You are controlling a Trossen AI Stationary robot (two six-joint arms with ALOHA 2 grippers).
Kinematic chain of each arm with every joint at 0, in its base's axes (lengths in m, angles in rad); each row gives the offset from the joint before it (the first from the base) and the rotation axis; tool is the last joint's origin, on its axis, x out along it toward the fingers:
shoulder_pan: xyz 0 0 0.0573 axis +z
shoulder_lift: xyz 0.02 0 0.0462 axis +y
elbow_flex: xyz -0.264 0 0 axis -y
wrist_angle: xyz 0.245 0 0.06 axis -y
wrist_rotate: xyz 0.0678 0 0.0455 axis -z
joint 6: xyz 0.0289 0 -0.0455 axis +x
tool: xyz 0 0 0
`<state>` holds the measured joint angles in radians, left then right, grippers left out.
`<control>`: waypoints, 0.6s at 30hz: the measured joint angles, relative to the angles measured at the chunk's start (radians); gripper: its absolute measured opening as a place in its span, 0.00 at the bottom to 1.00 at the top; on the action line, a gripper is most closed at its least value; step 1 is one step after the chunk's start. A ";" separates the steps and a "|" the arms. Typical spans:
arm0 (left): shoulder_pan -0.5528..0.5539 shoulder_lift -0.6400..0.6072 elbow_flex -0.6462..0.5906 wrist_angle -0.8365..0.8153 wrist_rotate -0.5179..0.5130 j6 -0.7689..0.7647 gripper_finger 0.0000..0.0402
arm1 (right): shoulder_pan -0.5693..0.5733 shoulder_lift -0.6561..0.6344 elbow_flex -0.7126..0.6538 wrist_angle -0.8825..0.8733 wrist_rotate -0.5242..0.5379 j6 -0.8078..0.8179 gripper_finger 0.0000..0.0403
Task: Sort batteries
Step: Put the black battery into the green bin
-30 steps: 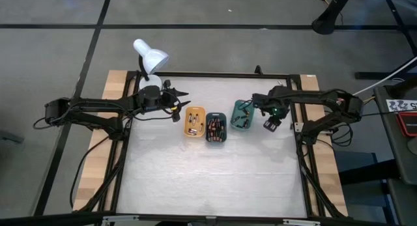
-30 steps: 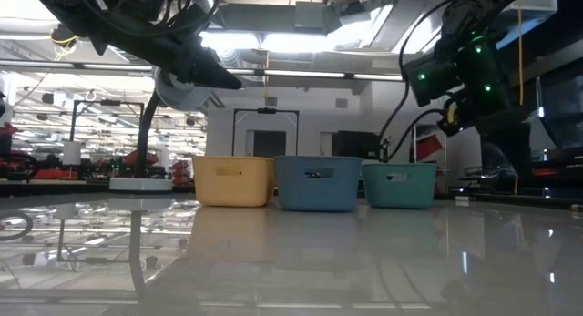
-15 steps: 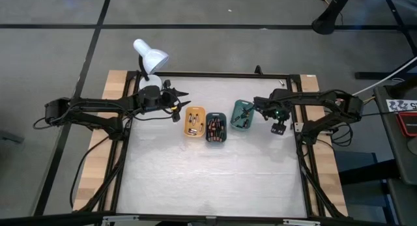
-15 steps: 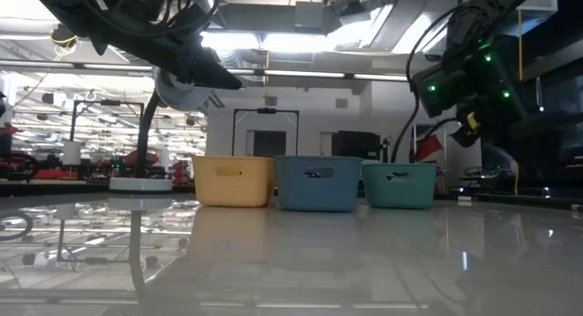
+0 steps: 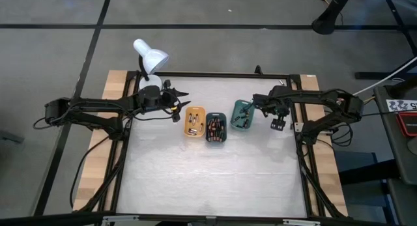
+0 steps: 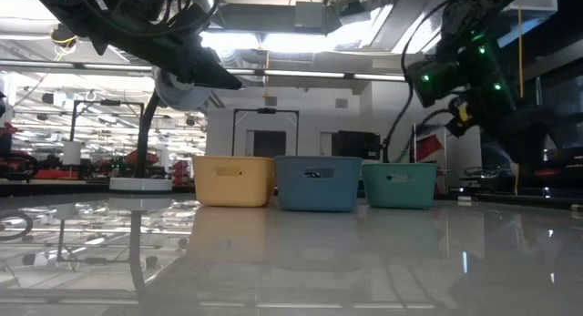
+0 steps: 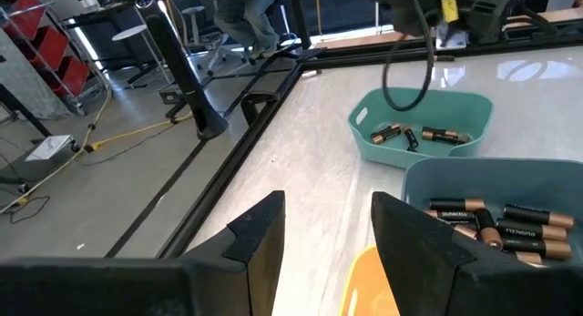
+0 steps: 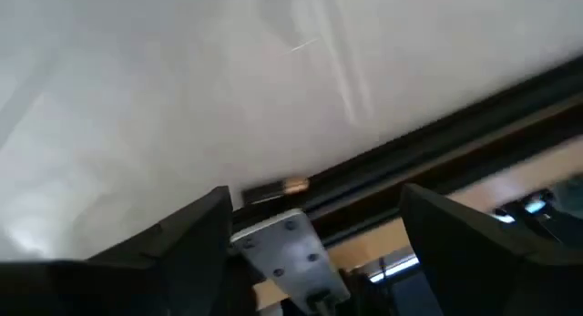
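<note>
Worktop (image 5: 208, 180) carries three trays abreast, presumably one per type: orange tray (image 5: 193, 121), dark teal tray (image 5: 216, 129), green tray (image 5: 242, 114). Batteries (image 7: 487, 229) lie within them. Right end effector (image 5: 277, 124) beside the green tray, wide, empty. Left end effector (image 5: 183, 94) wide, waiting near the orange tray.

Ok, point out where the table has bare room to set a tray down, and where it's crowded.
Bare: the wide white table on the near side of the orange tray, dark teal tray and green tray.

Crowded: the far strip, with the three trays, the lamp, left gripper and right gripper.
</note>
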<state>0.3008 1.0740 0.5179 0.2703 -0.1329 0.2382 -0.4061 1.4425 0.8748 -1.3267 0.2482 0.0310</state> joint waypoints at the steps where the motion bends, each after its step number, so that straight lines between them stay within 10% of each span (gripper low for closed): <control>1: 0.000 0.000 0.000 0.000 0.000 0.000 0.39 | 0.000 0.000 0.013 -0.006 0.039 0.022 0.78; 5: 0.000 0.000 0.000 0.000 0.000 -0.006 0.39 | -0.015 0.000 0.059 -0.068 0.213 0.168 0.78; 11: 0.000 0.000 0.000 0.002 0.000 -0.016 0.39 | -0.146 0.000 0.035 -0.167 0.044 0.361 0.78; 18: 0.000 0.000 0.000 0.002 0.000 -0.016 0.39 | -0.218 0.042 -0.033 -0.230 0.103 0.410 0.78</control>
<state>0.3005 1.0740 0.5179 0.2722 -0.1329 0.2222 -0.6245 1.4844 0.8414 -1.5569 0.3511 0.4406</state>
